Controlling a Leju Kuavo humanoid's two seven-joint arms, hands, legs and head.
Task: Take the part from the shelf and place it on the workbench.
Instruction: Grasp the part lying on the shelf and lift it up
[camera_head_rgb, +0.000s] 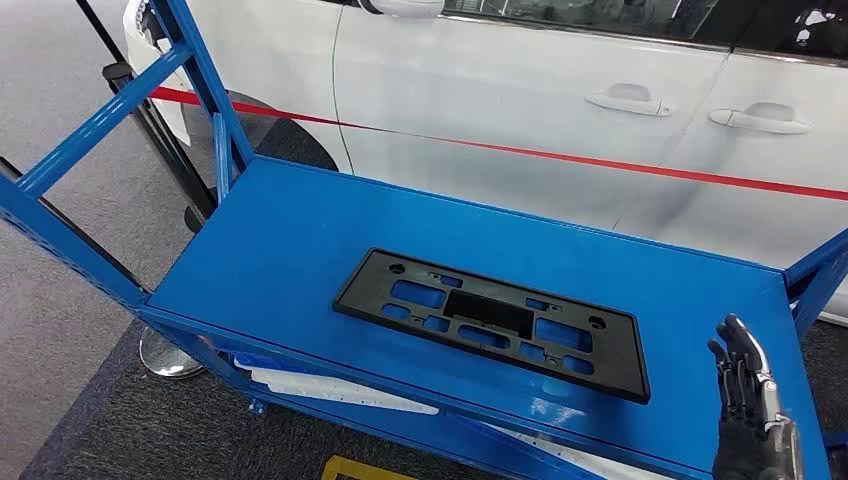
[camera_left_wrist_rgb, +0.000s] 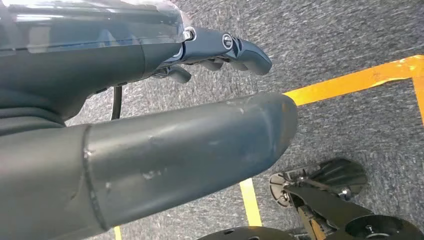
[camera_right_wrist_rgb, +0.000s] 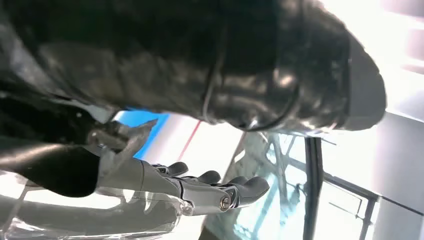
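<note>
1. Black plastic part (camera_head_rgb: 492, 322) lying flat mid-shelf (camera_head_rgb: 290, 230), untouched, open to a grasp;
2. Hovering just beside its end: right robot hand (camera_head_rgb: 742, 385), fingers apart, empty;
3. Hanging over floor: left robot hand (camera_left_wrist_rgb: 220, 47), fingers apart, empty.

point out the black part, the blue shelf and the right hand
black part (camera_head_rgb: 490, 322): head view, on its central solid panel
blue shelf (camera_head_rgb: 290, 230): head view, bare top surface
right hand (camera_head_rgb: 742, 385): head view, on the fingers
</note>
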